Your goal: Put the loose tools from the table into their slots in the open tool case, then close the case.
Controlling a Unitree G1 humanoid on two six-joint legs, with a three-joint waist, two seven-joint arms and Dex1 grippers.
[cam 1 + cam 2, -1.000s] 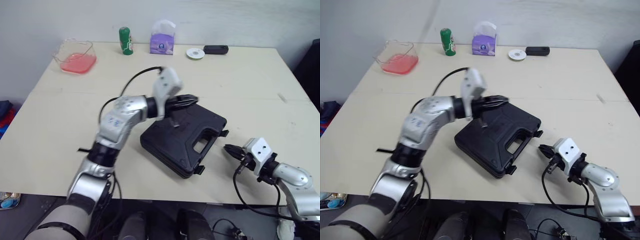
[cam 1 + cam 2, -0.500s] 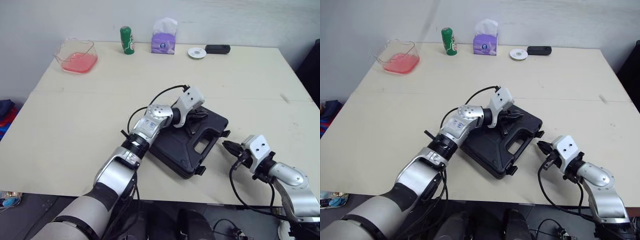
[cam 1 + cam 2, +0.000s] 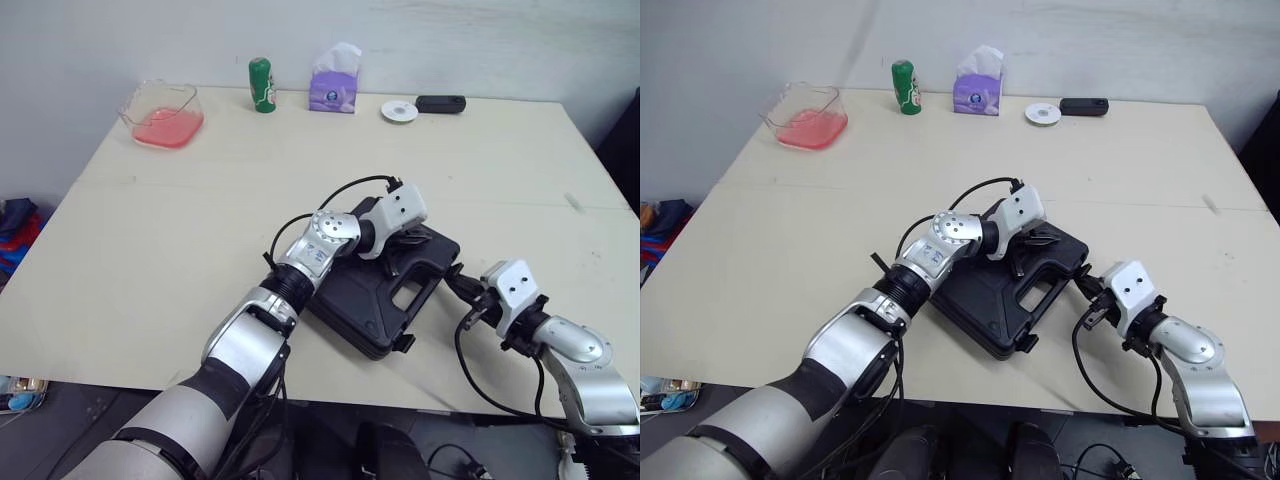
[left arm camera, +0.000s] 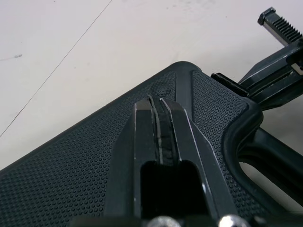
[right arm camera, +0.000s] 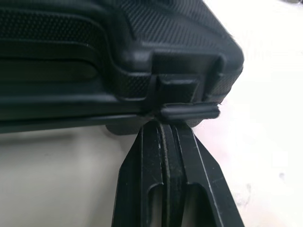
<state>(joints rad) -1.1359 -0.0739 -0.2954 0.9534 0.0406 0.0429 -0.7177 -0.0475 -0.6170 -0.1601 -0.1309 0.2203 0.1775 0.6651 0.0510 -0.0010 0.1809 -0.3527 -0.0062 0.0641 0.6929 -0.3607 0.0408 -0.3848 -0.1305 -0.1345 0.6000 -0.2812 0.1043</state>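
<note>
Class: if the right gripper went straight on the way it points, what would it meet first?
The right gripper, fingers shut, would meet the latch on the tool case, apparently just ahead of its tips.

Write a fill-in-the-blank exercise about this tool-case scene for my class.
The tool case on the table is ____.
The left gripper, shut, rests on the case's ____.
The right gripper has its tips at a ____ on the case's edge.
The tissue pack stands beside a ____ can.
Missing words: closed; lid; latch; green.
</note>
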